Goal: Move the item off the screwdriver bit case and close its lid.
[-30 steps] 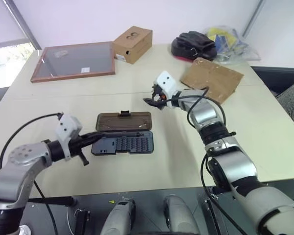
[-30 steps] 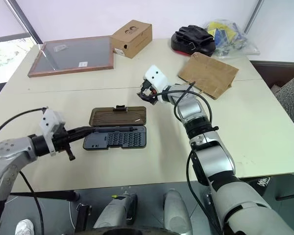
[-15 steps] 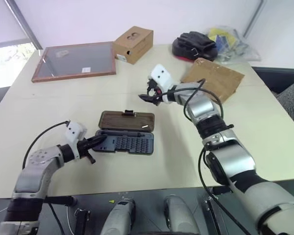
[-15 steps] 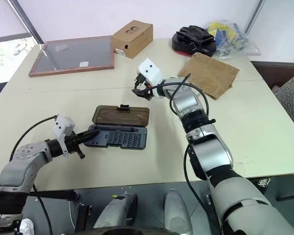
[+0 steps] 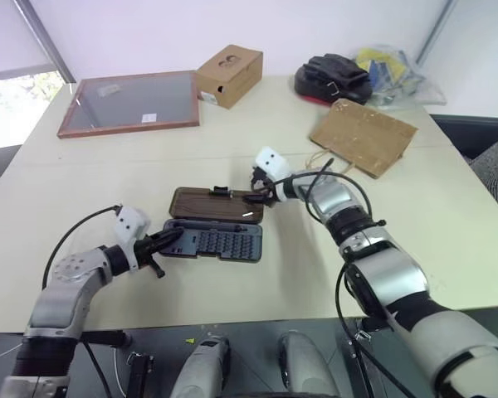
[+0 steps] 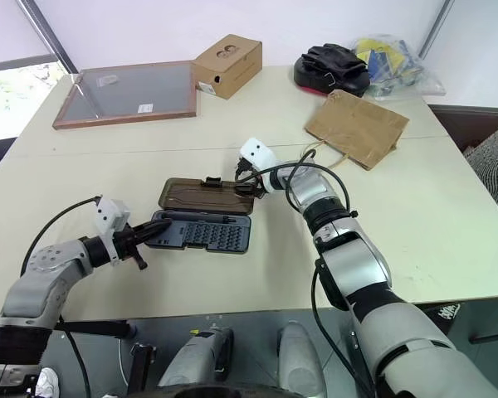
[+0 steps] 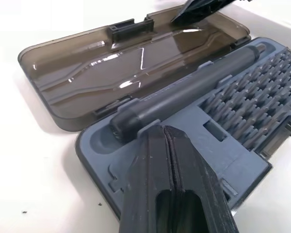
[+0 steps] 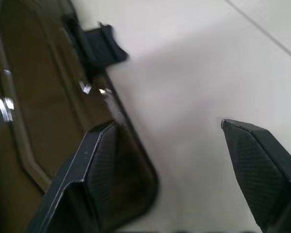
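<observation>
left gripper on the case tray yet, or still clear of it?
Touching. In the left wrist view the shut left gripper has its fingertips pressed on the grey tray of the screwdriver bit case, beside the driver handle, with no gap visible.

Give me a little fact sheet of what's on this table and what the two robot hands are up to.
paper bag: off the case, lying flat toward the table's far right
screwdriver bit case: open, bits showing
lid: folded back flat on the table
left gripper: shut, tips pressed on the case's tray
right gripper: open, one finger over the lid's far corner
other things: framed glass panel, cardboard box
</observation>
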`<action>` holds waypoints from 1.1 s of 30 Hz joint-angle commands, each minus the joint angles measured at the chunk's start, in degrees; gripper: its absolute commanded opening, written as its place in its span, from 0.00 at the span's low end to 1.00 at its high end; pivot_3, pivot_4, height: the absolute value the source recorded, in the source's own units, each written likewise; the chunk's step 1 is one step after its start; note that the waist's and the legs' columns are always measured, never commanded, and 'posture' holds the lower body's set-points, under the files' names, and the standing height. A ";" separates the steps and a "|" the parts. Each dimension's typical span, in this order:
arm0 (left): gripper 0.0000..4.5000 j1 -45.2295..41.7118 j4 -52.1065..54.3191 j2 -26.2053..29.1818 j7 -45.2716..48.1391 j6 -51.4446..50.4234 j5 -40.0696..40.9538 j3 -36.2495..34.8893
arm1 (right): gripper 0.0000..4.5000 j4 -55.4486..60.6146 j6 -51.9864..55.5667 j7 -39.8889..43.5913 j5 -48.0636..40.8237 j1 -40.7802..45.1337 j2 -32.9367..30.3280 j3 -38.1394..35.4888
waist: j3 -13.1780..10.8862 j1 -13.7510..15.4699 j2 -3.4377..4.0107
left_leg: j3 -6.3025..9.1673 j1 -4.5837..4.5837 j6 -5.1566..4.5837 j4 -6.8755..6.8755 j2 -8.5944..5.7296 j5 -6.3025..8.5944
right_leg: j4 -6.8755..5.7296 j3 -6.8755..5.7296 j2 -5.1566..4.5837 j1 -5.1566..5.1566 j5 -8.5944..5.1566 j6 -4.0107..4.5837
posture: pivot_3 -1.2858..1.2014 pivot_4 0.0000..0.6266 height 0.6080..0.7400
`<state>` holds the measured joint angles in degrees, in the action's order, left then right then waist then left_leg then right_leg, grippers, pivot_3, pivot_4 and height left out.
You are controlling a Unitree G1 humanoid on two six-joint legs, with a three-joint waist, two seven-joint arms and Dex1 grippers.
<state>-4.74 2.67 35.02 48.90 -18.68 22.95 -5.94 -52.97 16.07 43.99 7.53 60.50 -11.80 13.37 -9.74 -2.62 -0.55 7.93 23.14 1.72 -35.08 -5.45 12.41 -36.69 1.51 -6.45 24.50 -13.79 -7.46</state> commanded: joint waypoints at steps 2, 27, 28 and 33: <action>0.00 1.06 0.50 0.05 -0.50 -0.61 -0.91 0.57 | 0.78 3.89 1.90 -0.76 -0.03 -3.20 -2.13 -0.90 | 0.01 0.03 0.00 | 0.00 -0.01 0.00 0.00 0.00 0.00 | 0.00 0.00 0.00 -0.02 0.00 0.00 | 0.52 0.24 1.00; 0.00 -1.70 -1.80 -0.76 -1.12 0.83 -2.40 0.82 | 0.00 21.02 8.05 3.39 0.61 -11.49 -3.68 5.21 | 0.19 0.05 -0.06 | 0.00 -0.31 -0.01 0.05 0.02 0.01 | 0.09 -0.04 0.00 -0.36 -0.01 0.00 | 0.52 0.24 1.00; 0.00 -1.54 -1.50 -0.93 -1.42 0.81 -2.35 0.64 | 0.00 21.51 5.72 2.90 1.29 -11.20 -3.81 5.58 | 0.19 0.04 -0.06 | 0.00 -0.33 -0.01 0.06 0.02 0.01 | 0.09 -0.04 0.00 -0.37 -0.01 0.00 | 0.52 0.24 1.00; 0.00 -1.67 0.82 -1.88 -3.39 -1.20 -0.10 -1.69 | 0.00 24.75 -5.32 -1.20 4.87 -10.83 -5.50 6.44 | 0.18 -0.11 -0.06 | 0.00 -0.39 0.00 0.08 0.03 0.01 | 0.09 -0.03 0.01 -0.41 -0.01 0.00 | 0.52 0.24 1.00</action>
<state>-6.47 1.50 33.31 46.60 -18.72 21.65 -5.68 -31.04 15.97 45.70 11.13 49.08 -17.26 19.57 -9.56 -2.73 -0.61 7.93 22.76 1.71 -35.00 -5.41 12.42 -36.60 1.48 -6.44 24.10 -13.80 -7.46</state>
